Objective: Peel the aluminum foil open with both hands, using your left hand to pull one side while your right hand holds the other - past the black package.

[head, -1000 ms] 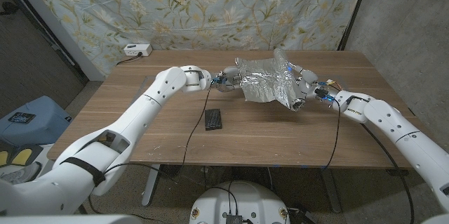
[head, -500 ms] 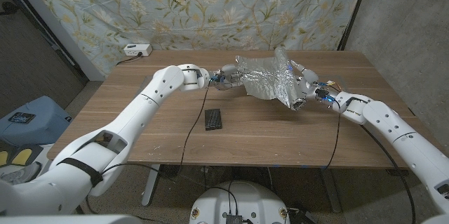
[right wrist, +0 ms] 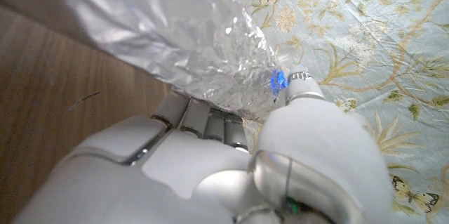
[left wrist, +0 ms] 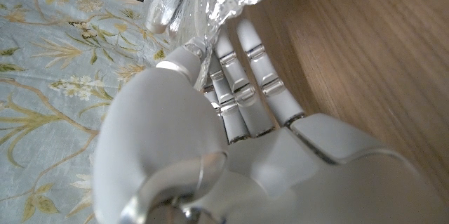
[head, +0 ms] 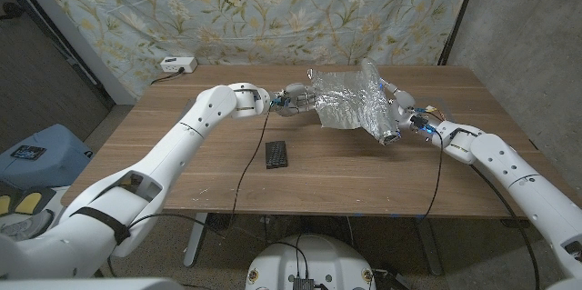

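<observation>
Floral cloth hangs behind the wooden worktop (head: 364, 167). Both hands, left hand (head: 296, 98) and right hand (head: 393, 117), pinch the aluminum foil (head: 350, 104) edges at upper centre; the sheet looks light, crinkly, tear-prone, best held near its edges.

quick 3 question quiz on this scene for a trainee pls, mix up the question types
1. True or false: both hands grip the foil.
2. Which hand holds the foil's side nearer the white box? A) left hand B) right hand
3. Fill in: the black package lies on the ___, nearer the robot than the foil.

Key: 1 true. 2 A. 3 table.
</observation>
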`<state>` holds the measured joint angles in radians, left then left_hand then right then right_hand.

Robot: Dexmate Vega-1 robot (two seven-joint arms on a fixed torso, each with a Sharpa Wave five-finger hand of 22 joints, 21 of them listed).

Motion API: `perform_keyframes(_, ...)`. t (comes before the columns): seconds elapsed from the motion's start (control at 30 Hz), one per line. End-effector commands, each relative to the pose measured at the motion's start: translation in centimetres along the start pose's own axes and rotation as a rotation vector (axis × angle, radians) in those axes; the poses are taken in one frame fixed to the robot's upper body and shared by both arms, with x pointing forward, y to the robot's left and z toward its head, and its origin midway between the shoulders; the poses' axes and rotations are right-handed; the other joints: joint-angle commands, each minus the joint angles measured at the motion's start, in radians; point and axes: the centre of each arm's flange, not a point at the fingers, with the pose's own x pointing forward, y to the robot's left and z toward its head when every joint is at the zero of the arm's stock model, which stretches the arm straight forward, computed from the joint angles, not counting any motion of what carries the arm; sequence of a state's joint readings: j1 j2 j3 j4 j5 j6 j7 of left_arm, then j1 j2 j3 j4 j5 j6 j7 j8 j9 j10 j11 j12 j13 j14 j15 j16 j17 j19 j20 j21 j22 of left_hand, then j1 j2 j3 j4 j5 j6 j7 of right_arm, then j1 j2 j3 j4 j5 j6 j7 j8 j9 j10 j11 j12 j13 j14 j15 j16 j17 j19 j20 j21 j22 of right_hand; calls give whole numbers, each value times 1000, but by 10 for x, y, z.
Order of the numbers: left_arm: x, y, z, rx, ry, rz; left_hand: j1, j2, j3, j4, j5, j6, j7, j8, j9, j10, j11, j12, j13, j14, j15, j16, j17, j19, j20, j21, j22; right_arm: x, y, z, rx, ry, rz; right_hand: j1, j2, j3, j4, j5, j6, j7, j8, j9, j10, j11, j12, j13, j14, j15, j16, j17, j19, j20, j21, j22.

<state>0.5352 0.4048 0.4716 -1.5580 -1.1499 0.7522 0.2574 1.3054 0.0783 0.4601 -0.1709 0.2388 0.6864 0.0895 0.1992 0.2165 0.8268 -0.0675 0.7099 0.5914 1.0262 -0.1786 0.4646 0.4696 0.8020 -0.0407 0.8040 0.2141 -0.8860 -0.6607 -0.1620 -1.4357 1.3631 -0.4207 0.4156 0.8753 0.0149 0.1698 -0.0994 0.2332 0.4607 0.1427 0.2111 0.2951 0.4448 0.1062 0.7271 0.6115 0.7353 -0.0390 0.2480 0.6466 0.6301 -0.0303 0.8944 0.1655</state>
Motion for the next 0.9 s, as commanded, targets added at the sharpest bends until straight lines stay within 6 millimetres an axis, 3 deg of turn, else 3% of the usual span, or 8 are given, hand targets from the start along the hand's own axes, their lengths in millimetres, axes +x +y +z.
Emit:
perform_keyframes(0.03,-4,-5,-2,-15,-7,-4,14,-6,-1,-5,-1,71,50,9,2,53,-33,3,-7,14,-4,5,7,-1,1,15,2,-6,0,-2,0,-6,10,10,1,1,-5,8,4,-3,6,2,4,-6,4,5,3,-4,7,6,12,1,-8,3)
perform_keyframes(0.9,-12,-9,-6,-66,-30,-5,32,-15,-5,-4,-7,91,43,9,3,66,-23,-3,-6,20,-7,13,25,-11,-4,49,2,-14,2,-3,-1,6,24,-23,-4,-19,7,14,-18,8,-1,6,-23,11,-11,3,-14,9,0,14,17,16,-49,4)
